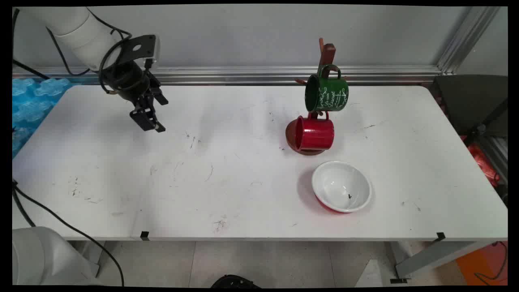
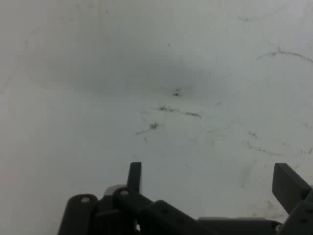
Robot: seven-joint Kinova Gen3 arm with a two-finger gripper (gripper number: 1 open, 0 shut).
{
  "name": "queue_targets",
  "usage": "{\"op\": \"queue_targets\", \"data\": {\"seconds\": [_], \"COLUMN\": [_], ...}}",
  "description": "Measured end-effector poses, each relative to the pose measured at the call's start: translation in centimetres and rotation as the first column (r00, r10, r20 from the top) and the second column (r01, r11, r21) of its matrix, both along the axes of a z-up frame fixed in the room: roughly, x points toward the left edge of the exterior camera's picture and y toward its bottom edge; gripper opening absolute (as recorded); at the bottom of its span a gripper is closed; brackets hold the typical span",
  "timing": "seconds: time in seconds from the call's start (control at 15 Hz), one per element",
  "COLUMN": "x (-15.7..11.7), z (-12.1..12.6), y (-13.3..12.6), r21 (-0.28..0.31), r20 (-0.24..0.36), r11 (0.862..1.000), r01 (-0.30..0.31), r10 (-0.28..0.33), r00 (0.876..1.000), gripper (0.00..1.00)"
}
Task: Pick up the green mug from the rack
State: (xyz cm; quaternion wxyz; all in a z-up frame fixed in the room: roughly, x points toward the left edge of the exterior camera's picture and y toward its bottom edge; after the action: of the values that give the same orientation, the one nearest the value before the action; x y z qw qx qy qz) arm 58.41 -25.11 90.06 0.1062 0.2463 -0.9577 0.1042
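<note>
Over the table's (image 1: 227,178) far left part, gripper (image 1: 149,121) hangs with fingers (image 2: 289,185) spread wide, holding nothing, above bare scuffed surface. Well apart to the right: green mug (image 1: 327,93) and red mug (image 1: 314,134) on a wooden rack (image 1: 327,54), white bowl (image 1: 341,186) near them.

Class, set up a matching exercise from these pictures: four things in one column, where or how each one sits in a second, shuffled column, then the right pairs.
Things:
1. green mug
2. red mug
3. white bowl
4. gripper

Places:
A. hangs low on the wooden mug tree
B. over bare table, far left
C. hangs from an upper peg
D. stands on the table, nearest the camera

Pairs: 1-C, 2-A, 3-D, 4-B
</note>
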Motion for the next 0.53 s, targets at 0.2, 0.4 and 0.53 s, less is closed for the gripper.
{"op": "queue_targets", "data": {"seconds": [0.2, 0.4, 0.53], "x": [-0.7, -2.0, -3.0], "z": [0.1, 0.4, 0.7], "y": [-0.6, -1.4, -1.8], "r21": [-0.007, -0.016, -0.022], "r20": [-0.019, -0.055, -0.080], "r11": [1.000, 1.000, 1.000], "r01": [-0.010, -0.018, -0.021], "r10": [0.010, 0.017, 0.019], "r00": [1.000, 0.998, 0.997], "gripper": [1.00, 1.00, 1.00]}}
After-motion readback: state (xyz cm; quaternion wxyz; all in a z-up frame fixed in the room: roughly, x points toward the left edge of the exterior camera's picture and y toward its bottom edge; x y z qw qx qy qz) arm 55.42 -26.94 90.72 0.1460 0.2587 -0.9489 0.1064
